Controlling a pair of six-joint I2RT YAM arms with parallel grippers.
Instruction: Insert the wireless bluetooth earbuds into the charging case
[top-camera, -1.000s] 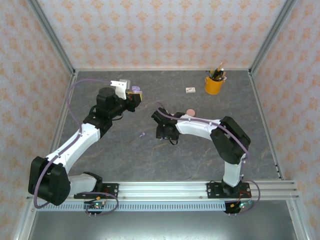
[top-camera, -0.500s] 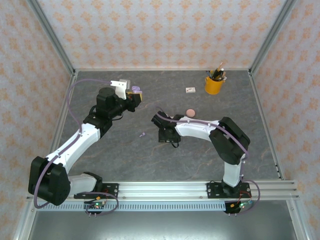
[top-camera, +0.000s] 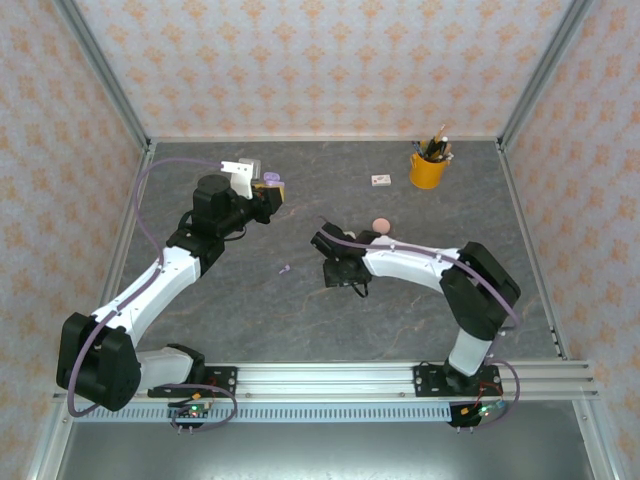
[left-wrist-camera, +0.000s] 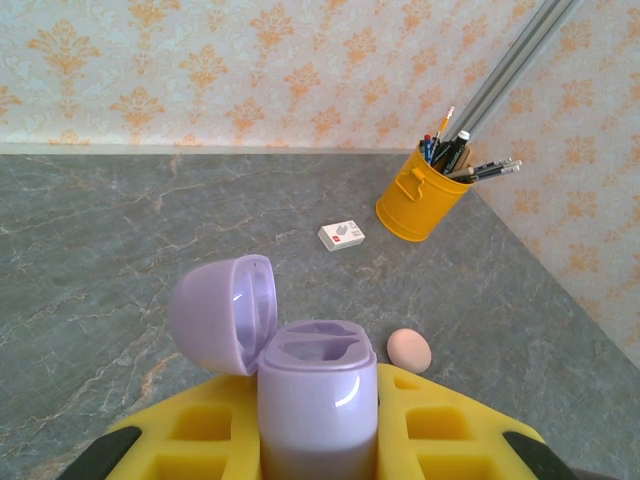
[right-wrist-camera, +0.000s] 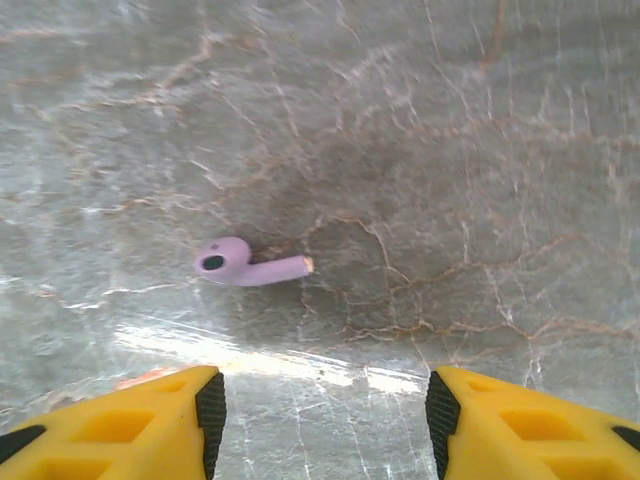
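Note:
My left gripper is at the back left, shut on a lilac charging case held upright between its yellow fingers. The case's lid is swung open to the left, and both sockets look empty. One lilac stemmed earbud lies flat on the grey table, its stem pointing right. In the top view that earbud lies left of my right gripper. In the right wrist view the right gripper hovers low over the table just short of the earbud, open, nothing between its fingers.
A round pale pink case lies closed on the table mid-right, and the pink case is beyond my left fingers. A small white box and a yellow pen cup stand at the back right. Patterned walls enclose the grey table.
The right arm has drawn slightly to the right, its elbow swinging outward, with the gripper staying low and open. The left arm and the case have not moved.

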